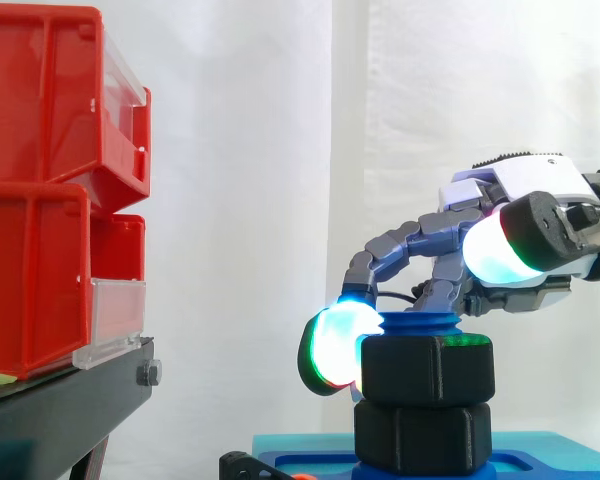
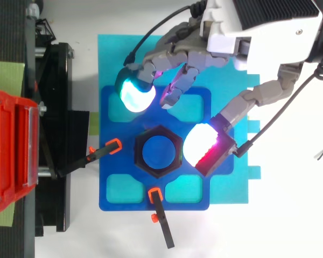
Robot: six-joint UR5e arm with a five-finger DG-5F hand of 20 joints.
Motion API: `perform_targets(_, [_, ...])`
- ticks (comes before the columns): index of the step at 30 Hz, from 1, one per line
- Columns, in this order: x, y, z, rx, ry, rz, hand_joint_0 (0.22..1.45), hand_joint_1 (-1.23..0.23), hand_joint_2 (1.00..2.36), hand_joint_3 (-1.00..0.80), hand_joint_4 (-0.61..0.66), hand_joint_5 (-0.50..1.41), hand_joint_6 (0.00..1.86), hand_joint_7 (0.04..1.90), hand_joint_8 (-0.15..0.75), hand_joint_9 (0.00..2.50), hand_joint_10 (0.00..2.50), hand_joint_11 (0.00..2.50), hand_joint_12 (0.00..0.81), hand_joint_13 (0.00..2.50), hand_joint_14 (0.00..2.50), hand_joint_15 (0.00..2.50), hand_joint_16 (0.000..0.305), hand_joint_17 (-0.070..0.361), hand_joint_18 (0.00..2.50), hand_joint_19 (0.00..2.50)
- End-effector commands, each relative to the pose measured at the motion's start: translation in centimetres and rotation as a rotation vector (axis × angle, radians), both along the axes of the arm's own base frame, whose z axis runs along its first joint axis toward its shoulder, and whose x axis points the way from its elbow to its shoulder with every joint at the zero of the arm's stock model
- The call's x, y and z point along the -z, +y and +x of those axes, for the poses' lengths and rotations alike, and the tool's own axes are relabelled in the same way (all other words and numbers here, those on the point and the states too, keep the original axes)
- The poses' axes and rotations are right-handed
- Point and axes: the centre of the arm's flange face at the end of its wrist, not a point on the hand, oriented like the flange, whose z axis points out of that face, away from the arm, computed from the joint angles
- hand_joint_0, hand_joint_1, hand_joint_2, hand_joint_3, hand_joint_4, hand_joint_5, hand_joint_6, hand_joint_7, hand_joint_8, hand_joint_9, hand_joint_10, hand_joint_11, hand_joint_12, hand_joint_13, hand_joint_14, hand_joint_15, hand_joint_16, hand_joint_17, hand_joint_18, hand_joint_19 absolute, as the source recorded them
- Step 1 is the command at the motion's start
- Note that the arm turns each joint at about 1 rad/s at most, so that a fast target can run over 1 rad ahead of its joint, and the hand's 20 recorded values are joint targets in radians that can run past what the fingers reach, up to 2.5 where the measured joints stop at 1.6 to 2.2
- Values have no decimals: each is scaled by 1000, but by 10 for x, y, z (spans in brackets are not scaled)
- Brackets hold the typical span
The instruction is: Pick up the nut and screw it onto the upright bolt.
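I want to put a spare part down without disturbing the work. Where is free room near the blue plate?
Free: the white table right of the blue plate, and the plate's pockets left and right of the bottom clamp. Crowded: round the nut, with the hand reaching in from the top view's upper right and another clamp at its left.

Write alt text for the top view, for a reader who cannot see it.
Seen from above, the robot hand extends in from the upper right beside a black hex nut seated around a blue bolt at the centre of a blue plate. Red bins stand at the left edge.
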Motion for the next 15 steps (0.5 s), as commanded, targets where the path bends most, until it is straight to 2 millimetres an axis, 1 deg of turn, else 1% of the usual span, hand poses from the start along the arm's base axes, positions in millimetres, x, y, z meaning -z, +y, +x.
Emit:
perform_targets(1, [2, 3, 1, -3, 2, 0, 434, -507, 1000, -500, 188, -154, 502, 703, 286, 992, 0, 16, 365, 631, 1, 35, 55, 124, 438, 201])
perform_targets(4, [2, 7, 1, -8, 1, 0, 432, -509, 1000, -500, 183, -155, 502, 701, 284, 973, 0, 10, 365, 609, 0, 29, 55, 125, 430, 206])
perform_targets(7, [12, 11, -2, -5, 14, -1, 432, -514, 1000, -500, 179, -157, 502, 700, 283, 934, 0, 0, 371, 587, 0, 31, 56, 125, 407, 197])
perform_targets(12, [13, 18, 0, -5, 5, 0, 431, -515, 1000, -500, 175, -161, 502, 702, 278, 874, 2, 0, 375, 552, 0, 23, 56, 126, 348, 171])
perform_targets(15, [13, 20, 0, -7, 7, -1, 430, -518, 1000, -500, 172, -162, 502, 708, 278, 825, 0, 0, 376, 493, 0, 17, 56, 126, 257, 143])
